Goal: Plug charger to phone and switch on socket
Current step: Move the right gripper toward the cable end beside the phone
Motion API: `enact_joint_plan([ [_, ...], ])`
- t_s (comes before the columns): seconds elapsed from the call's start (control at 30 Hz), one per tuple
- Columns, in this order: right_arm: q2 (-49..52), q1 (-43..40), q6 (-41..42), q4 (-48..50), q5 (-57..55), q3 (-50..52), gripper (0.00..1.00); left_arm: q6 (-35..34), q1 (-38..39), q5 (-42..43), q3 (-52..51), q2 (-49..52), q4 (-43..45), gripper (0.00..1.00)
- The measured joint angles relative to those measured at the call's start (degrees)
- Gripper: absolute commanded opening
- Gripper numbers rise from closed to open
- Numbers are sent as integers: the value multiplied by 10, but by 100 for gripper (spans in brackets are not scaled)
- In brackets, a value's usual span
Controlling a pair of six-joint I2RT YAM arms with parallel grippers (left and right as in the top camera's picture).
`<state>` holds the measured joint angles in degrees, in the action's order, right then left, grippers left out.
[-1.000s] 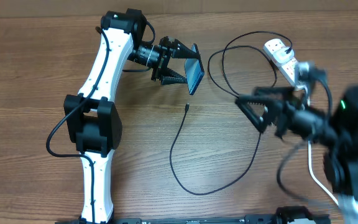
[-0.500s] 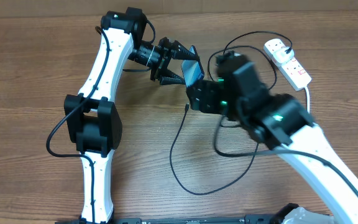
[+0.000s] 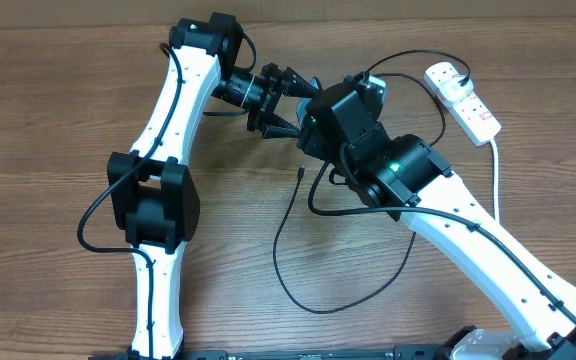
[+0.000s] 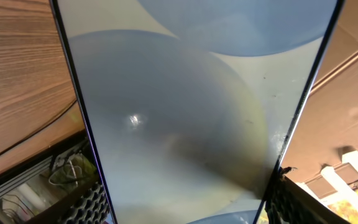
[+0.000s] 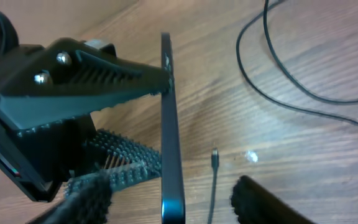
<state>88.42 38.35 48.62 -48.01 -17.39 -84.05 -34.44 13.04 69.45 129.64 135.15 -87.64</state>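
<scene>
Right gripper [image 5: 169, 183] swung in to phone [image 5: 168, 124], jaws apart. Left gripper [image 3: 293, 103] clamps phone edgewise: likely stiff, slick. Charger [image 3: 288, 250] looks limp, light; pinch at connector tip [image 5: 214, 158] just beside phone.

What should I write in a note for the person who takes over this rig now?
Left pincer: shut on the phone, held on edge.
Right pincer: open, fingers either side of the phone, holding nothing.
Charger: connector tip lies loose on the table, near the phone.
Socket: far right, no pincer on it.
Done: phone gripped. Left: plug in charger, switch on socket.
</scene>
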Motion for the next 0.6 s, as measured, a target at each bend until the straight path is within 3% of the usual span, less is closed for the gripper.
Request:
enact_joint_plan([
  [0.3, 5, 0, 9, 1, -13, 0, 50, 0, 0, 16, 0, 0, 0, 49],
  [0.6, 8, 0, 8, 12, -14, 0, 36, 0, 0, 17, 0, 0, 0, 50],
])
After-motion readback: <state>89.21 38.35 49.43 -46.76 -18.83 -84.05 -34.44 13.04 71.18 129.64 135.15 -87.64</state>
